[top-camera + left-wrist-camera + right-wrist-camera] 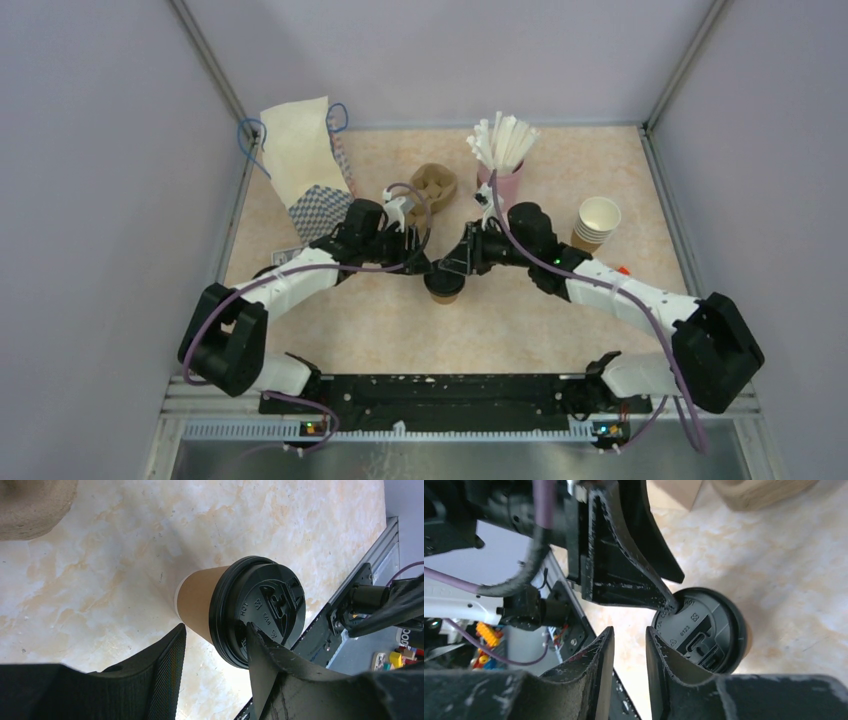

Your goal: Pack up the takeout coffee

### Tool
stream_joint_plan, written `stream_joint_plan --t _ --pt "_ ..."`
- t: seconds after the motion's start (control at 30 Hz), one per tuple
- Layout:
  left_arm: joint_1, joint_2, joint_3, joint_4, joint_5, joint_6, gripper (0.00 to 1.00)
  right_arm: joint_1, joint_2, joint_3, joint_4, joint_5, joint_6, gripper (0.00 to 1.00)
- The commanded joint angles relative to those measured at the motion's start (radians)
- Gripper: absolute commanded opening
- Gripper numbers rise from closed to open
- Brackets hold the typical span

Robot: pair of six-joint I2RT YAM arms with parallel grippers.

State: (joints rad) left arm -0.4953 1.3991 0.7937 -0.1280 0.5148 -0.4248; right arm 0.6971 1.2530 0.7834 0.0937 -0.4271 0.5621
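Observation:
The takeout coffee [445, 285], a brown kraft cup with a black lid, stands upright on the table's middle. In the left wrist view the takeout coffee [257, 607] sits just ahead of my left gripper [215, 627], which is open. One fingertip rests on the lid top and the other finger is beside the cup wall. My left gripper [420, 262] is at the cup's left. My right gripper [457, 265] is at its right. In the right wrist view my right gripper [626, 632] is narrowly open and empty, with the lid [704, 630] just outside its right finger.
A white paper bag [300, 160] with blue handles stands at the back left. A brown pulp cup carrier [433, 185] is behind the grippers. A pink cup of white straws [505, 160] and a stack of lidless paper cups [597, 222] are at the back right.

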Motion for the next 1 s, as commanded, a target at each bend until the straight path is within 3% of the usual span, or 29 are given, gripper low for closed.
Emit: stream_joint_plan --t 0.0,0.27,0.97 --pt "-0.016 0.024 -0.007 -0.016 -0.028 0.011 0.53 -0.006 0.070 -0.048 0.140 -0.126 0.074 0.28" --pt "-0.022 0.027 -0.009 -0.016 -0.033 0.004 0.53 -0.005 0.133 -0.128 0.226 -0.176 0.099 0.22" --pt "-0.026 0.047 -0.093 0.057 -0.028 0.000 0.50 -0.019 0.161 -0.290 0.224 -0.017 0.034 0.23"
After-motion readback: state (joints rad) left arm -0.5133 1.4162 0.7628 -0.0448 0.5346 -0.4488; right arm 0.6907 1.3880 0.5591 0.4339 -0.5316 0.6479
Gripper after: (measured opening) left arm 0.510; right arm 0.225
